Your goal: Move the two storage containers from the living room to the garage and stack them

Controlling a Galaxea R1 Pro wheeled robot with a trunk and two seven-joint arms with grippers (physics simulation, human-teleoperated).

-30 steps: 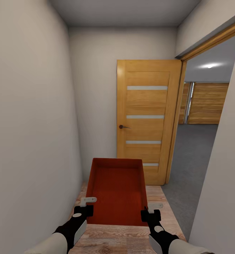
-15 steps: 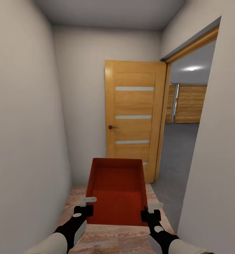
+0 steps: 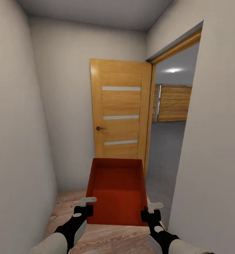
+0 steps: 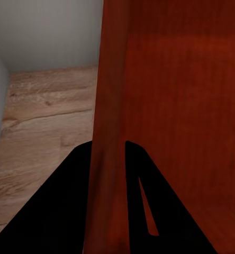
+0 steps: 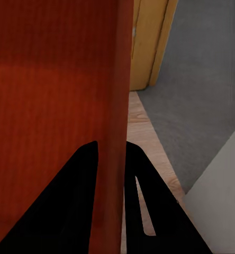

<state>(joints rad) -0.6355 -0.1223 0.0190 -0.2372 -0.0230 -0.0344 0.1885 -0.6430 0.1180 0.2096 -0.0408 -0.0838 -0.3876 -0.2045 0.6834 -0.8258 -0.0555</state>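
Orange-red container (image 3: pixel 116 190), wall-pinched by left pincer (image 3: pixel 85 207) and right pincer (image 3: pixel 150 211), nears garage doorway (image 3: pixel 167 141); placement and stacking pending.

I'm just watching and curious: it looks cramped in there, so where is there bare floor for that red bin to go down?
The light wood plank floor between the left wall and the orange-red shallow bin is bare. So is the dark grey floor through the doorway, right of the open wooden door. It is crowded at the bin's near corners, where the left gripper and right gripper clamp its walls.
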